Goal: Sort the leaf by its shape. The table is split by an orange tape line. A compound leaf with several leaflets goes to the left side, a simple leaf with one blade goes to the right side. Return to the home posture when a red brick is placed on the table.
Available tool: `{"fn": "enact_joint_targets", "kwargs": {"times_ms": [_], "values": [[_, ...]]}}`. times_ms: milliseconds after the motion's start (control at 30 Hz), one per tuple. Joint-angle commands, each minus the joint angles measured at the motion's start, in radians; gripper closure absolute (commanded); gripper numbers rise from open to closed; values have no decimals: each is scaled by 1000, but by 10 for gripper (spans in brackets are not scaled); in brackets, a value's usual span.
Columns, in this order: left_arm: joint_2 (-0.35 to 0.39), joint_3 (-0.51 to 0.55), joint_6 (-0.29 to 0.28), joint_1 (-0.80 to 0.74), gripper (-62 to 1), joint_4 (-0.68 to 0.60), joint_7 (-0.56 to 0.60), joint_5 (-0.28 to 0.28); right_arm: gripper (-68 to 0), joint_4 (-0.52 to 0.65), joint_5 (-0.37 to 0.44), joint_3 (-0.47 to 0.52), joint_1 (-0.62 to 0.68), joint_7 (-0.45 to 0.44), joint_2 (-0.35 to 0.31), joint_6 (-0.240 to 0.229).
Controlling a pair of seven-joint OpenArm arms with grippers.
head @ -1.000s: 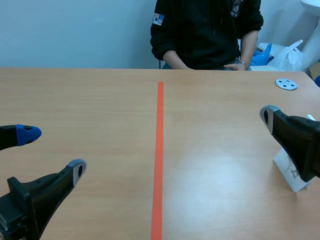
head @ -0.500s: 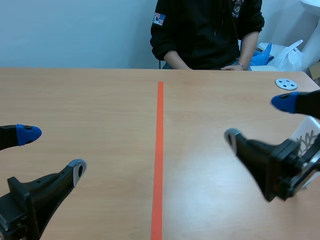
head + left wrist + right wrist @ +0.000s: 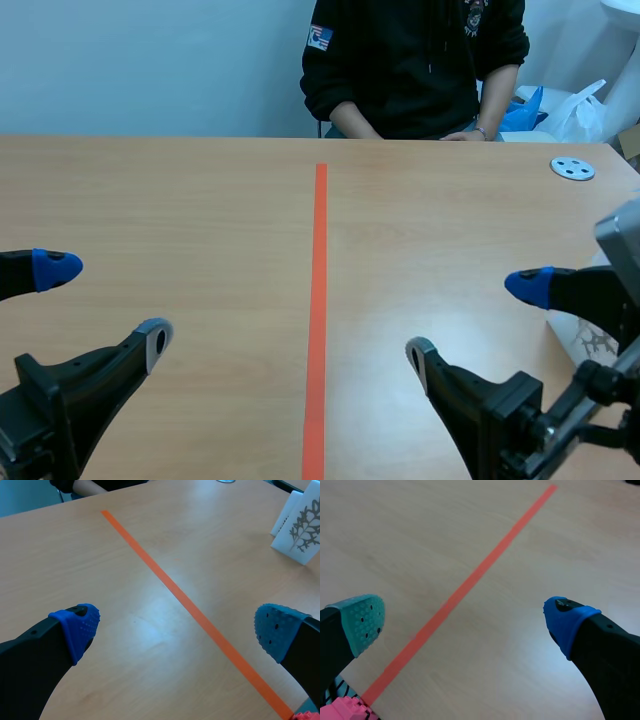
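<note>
A white card (image 3: 301,534) printed with a dark branching leaf stands on the table right of the orange tape line (image 3: 320,280), with a second white card (image 3: 285,511) just behind it. In the scene view the card (image 3: 590,342) is partly hidden behind my right arm. My right gripper (image 3: 474,320) is open and empty, low over the right half, a little left of the card. Between its fingers in the right wrist view is my right gripper (image 3: 465,622) over bare wood and the tape. My left gripper (image 3: 105,304) is open and empty over the left half.
A person in a black top (image 3: 410,60) sits across the table, hands at the far edge. A grey disc (image 3: 573,168) lies at the far right. Something pink (image 3: 340,710) shows under the right gripper's own finger.
The right arm has swung from the table's right edge by the card to lower and nearer the tape, its fingers now spread wide. The left arm has stayed still.
</note>
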State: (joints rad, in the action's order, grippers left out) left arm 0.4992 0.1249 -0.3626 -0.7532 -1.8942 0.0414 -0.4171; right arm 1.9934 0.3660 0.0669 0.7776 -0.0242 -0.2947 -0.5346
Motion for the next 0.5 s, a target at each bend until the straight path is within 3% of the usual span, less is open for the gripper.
{"fn": "enact_joint_targets", "kwargs": {"times_ms": [0, 167, 467], "values": [[-2, -1, 1, 3, -623, -18, 13, -9, -679, 19, 3, 11, 8, -20, 17, 20], [-2, -1, 1, 3, -623, -18, 13, -9, -679, 19, -2, 11, 3, -24, 32, 99], [-2, -1, 1, 3, -623, -18, 13, -9, -679, 18, -8, 11, 0, -26, 31, 124]]}}
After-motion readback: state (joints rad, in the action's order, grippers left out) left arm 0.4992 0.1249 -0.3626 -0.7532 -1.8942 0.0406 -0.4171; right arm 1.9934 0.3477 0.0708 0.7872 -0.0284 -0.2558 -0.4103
